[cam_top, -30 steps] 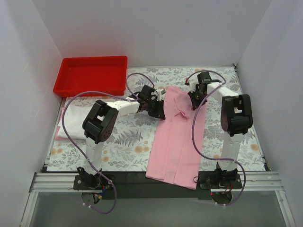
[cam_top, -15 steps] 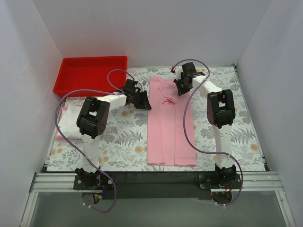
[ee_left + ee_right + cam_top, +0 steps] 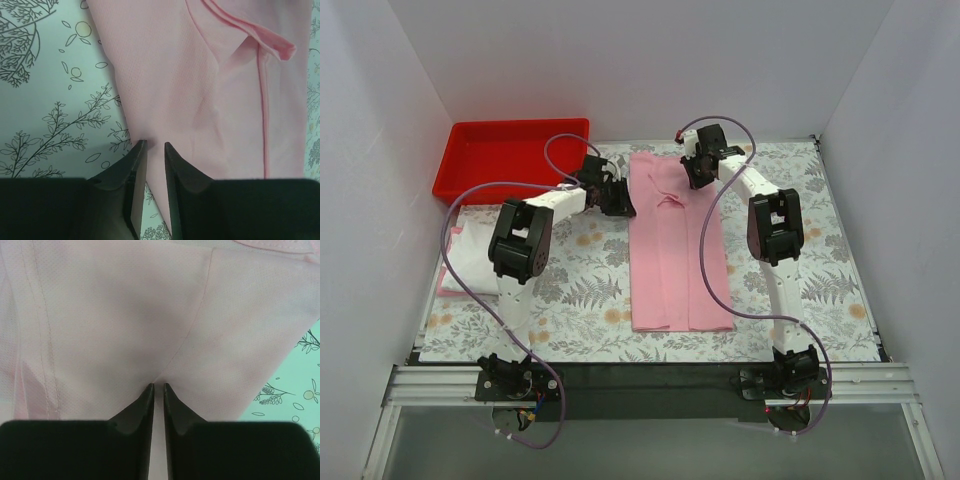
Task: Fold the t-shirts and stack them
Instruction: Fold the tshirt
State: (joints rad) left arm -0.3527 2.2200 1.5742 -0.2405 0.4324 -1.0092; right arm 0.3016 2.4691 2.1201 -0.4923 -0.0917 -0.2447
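Top external: red tray [image 3: 506, 160] far left; pink t-shirt [image 3: 675, 250] apart, on tablecloth [image 3: 580, 290].

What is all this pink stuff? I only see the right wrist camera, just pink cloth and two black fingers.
Observer: That is a pink shirt. The top camera shows it folded into a long strip down the middle of the table.
Child: Where is the other arm?
Observer: The left gripper is at the strip's left edge, at the far end. It is slightly open at the cloth there.
Child: Are there more shirts?
Observer: Yes. A white shirt lies at the left side of the table, with a bit of pink showing under it.
Child: Anything else?
Observer: A red tray sits in the far left corner, with nothing in it.
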